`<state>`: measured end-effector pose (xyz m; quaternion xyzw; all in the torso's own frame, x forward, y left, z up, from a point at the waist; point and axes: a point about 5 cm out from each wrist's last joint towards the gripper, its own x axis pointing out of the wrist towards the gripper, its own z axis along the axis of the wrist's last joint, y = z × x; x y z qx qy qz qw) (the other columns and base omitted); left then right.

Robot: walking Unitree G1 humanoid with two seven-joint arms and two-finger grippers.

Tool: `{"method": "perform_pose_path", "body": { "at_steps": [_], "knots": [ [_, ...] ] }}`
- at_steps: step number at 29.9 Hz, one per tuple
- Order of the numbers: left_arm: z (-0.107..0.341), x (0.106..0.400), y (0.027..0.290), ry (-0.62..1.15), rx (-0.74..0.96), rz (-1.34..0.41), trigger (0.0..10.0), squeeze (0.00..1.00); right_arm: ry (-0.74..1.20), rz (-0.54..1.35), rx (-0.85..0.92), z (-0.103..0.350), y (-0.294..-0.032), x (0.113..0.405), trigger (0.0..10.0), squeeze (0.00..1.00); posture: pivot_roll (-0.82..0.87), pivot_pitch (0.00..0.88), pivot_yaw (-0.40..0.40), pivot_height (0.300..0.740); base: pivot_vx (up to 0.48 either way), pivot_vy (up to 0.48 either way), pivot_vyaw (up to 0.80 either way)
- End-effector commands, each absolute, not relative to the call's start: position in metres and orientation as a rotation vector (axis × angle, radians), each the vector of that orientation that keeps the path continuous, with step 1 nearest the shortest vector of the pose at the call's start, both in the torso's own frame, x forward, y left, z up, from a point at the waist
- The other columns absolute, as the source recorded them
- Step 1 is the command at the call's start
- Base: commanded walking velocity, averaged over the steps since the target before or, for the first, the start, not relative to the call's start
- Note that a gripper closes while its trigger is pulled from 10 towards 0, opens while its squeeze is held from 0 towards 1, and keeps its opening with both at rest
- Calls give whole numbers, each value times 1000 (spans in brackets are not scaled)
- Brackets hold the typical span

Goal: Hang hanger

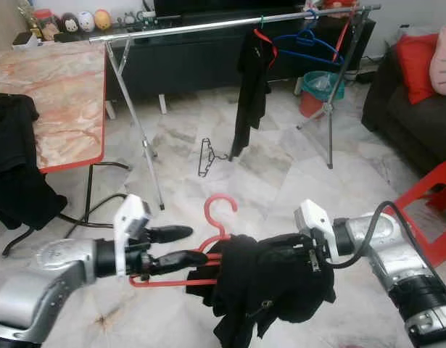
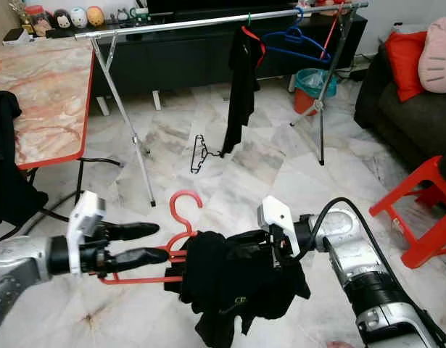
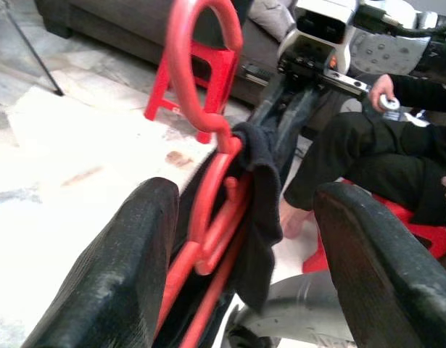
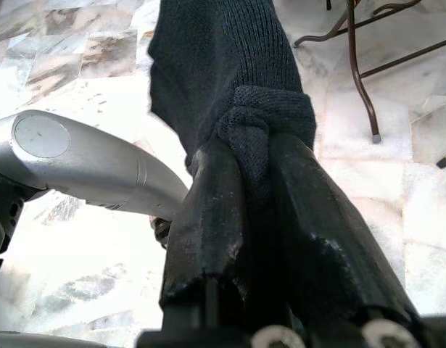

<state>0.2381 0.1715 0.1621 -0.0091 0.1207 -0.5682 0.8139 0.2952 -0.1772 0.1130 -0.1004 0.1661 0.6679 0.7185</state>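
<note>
A red plastic hanger with a black garment draped over it is held low over the marble floor. My left gripper is open at the hanger's left end, and the red arm runs between its fingers, close against one. My right gripper is shut on a fold of the black garment, pinched at the fingertips. The silver clothes rail stands ahead, across the room.
On the rail hang a black garment and a blue hanger. A black wire hanger lies on the floor under it. Marble table at left, red stool and dark sofa at right. A seated person is behind.
</note>
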Motion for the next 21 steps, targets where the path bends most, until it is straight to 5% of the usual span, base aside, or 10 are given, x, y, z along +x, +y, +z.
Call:
{"method": "perform_pose_path", "body": {
  "at_steps": [1, 6, 7, 16, 21],
  "knots": [
    [161, 237, 176, 259, -23, -1213, 10000, 1000, 353, 1486, -225, 116, -176, 295, 0, 0, 36, 89, -14, 740, 0, 0, 0],
    [161, 241, 182, 250, -2, -1152, 10000, 1000, 354, 1476, -232, 116, -177, 296, 0, 0, 34, 84, -16, 740, 0, 0, 0],
    [160, 247, 189, 237, 33, -1065, 10000, 0, 354, 1452, -246, 115, -179, 298, 0, 0, 34, 84, -16, 740, 0, 0, 0],
    [155, 279, 240, 97, 31, -485, 10000, 0, 341, 1248, -304, 106, -186, 307, 0, 0, 21, 66, -13, 740, 0, 0, 0],
    [152, 281, 243, 40, -21, -345, 10000, 0, 331, 1174, -314, 101, -188, 310, 0, 0, 19, 59, -14, 740, 0, 0, 0]
  ]
}}
